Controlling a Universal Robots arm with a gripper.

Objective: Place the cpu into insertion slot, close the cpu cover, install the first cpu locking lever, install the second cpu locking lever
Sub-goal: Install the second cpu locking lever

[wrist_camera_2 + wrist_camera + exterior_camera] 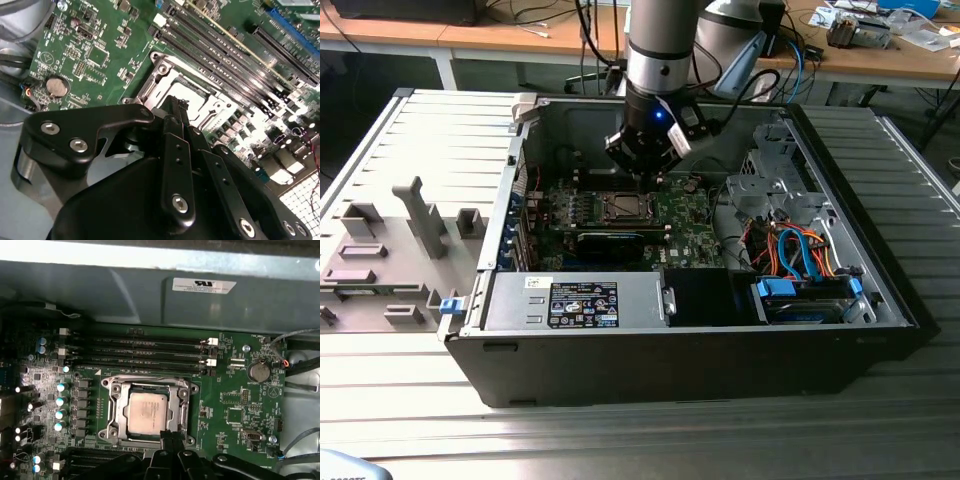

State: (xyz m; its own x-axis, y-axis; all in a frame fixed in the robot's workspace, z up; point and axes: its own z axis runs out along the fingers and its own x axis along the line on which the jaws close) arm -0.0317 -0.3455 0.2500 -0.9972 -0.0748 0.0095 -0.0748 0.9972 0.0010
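Note:
The cpu (146, 412), a silver-grey square chip, lies in the insertion slot (626, 207) on the green board. The cpu cover (116, 410), a silver frame, lies flat around it, and the chip shows through its window. My gripper (169, 435) hovers just over the slot's edge; its black fingertips are pressed together with nothing between them. In the second wrist view the gripper (175, 104) points down at the slot's metal frame (200, 97). In the exterior view the gripper (650, 178) hangs inside the open case, right above the slot. I cannot tell whether it touches a locking lever.
A labelled silver-grey power-supply box (582, 303) sits along the case front. A long black expansion card (610, 240) lies beside the slot. Memory slots (145, 347) and a coin battery (259, 371) flank it. A cabled drive cage (800, 260) fills the exterior view's right. A grey fixture tray (390, 250) lies outside the case.

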